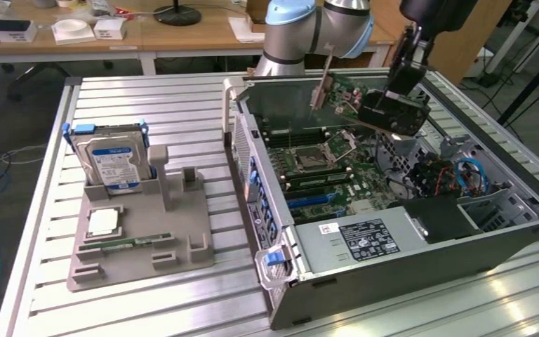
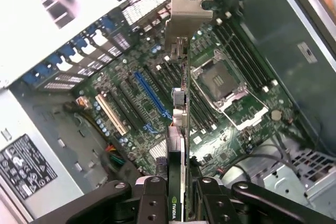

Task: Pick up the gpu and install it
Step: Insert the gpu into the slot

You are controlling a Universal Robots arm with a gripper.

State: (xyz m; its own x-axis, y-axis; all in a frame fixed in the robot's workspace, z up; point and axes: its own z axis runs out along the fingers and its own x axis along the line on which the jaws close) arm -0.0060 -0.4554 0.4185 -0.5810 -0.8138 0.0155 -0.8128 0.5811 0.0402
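Note:
The gpu [image 1: 347, 97] hangs tilted above the open computer case [image 1: 269, 210], green board facing the exterior view's left, its silver bracket [image 1: 323, 83] at the far end. My gripper [image 1: 375, 114] is shut on its near end. In the wrist view the gpu [image 2: 181, 129] shows edge-on between my black fingers [image 2: 152, 203], and its silver bracket [image 2: 187, 17] points away from me. Below it lies the motherboard [image 2: 131, 129] with a blue slot [image 2: 151, 95] and the processor socket [image 2: 220, 82]. The card is clear of the board.
A grey holder [image 1: 138, 246] on the exterior view's left carries a silver hard drive [image 1: 112, 160] and a narrow green memory stick [image 1: 138, 242]. Inside the case sit the power supply [image 1: 363, 239] and blue cables [image 1: 471, 175]. Case walls ring the motherboard.

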